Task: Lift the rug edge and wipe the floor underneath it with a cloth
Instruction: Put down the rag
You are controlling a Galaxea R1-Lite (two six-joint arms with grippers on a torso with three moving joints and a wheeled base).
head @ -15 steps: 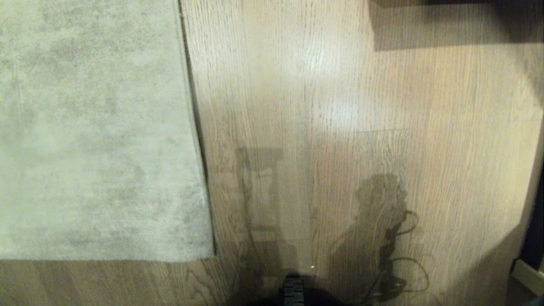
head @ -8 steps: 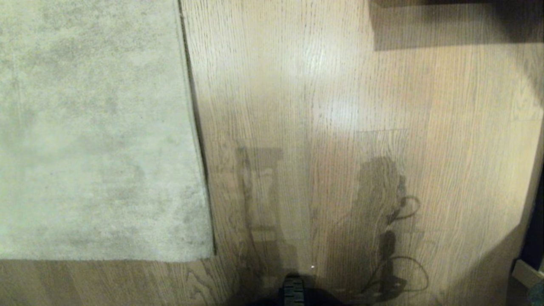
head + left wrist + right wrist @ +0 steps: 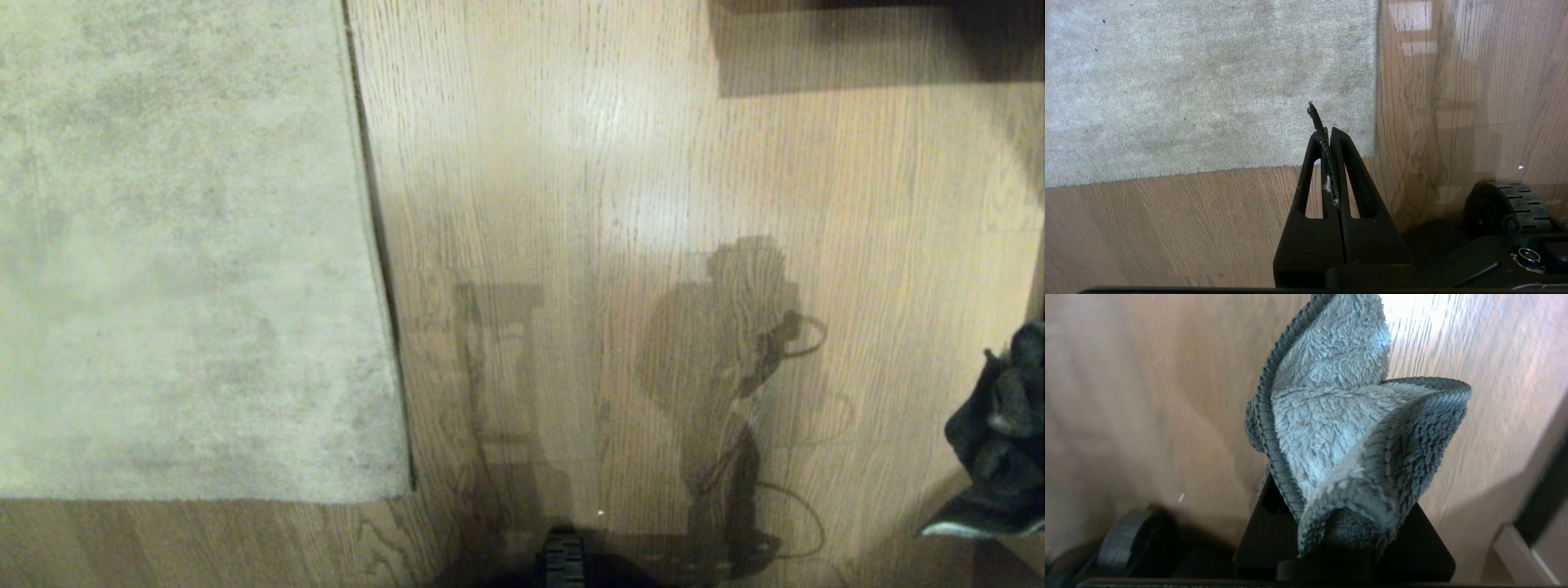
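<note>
The floor [image 3: 620,163] is the biggest thing here, brown wood planks that shine a little. It fills the head view from 12 o'clock round to 6 o'clock.

Next is the big pale rug. It lies flat, from 8 o'clock up to 11 o'clock. The rug edge [image 3: 371,245] runs straight down to a corner at about 7 o'clock. Nothing has lifted it yet, so the floor under it has not been wiped.

The cloth [image 3: 1000,425] is at 3 o'clock, at the far right of the head view. It is soft and fluffy. The right gripper [image 3: 1345,535] is closed on it, pinching the bottom so the rest sticks out in front. I think it is held that way so the loose part can rub the floor.

The left gripper [image 3: 1327,143] is pinched tight with nothing big in it, just a bit of fluff stuck between its fingers. It hangs above the floor just beside the rug corner. I think it waits there because it is the hand that should lift the rug.

One second ago the cloth was not in the head view. Now it has come in at the right side. The arm's shadow on the floor has moved up too. The rug has not moved.
</note>
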